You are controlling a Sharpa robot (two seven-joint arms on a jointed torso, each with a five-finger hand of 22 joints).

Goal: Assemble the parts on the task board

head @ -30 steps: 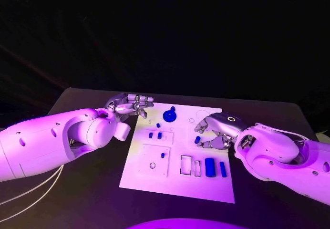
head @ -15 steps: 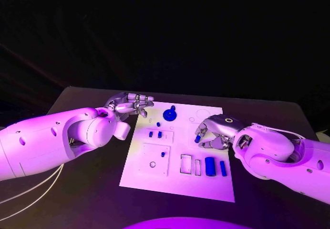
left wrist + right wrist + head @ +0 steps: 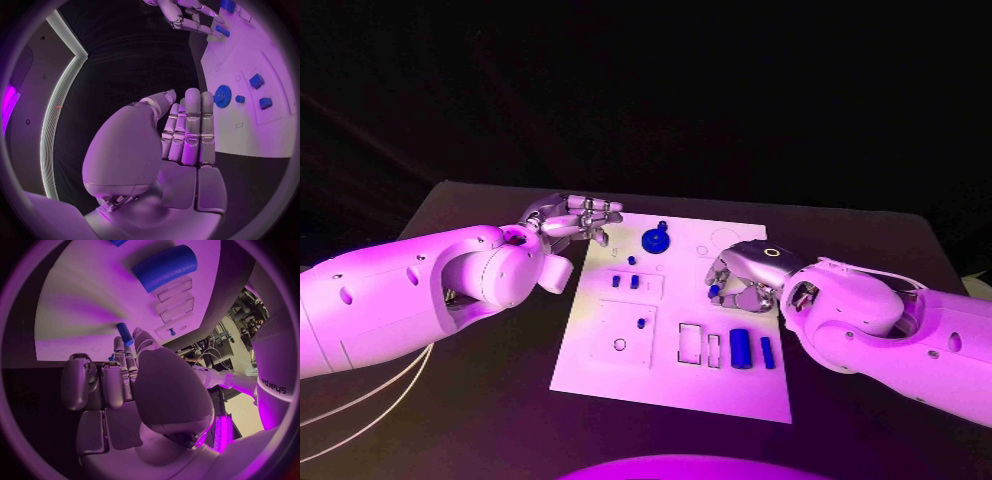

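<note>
While the right hand closes in around a small blue peg over the task board, left hand hovers empty, fingers loosely curled. Peg likely light, rigid, slippery; grip mid-shaft.

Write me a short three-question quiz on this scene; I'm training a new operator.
1. True or false: the right hand holds a small blue peg.
2. Which hand hovers at the white board's far left corner? A) left B) right
3. Fill in: the blue gear lies near the board's ___ edge.

Key: 1 false. 2 A, the left hand. 3 far.
</note>
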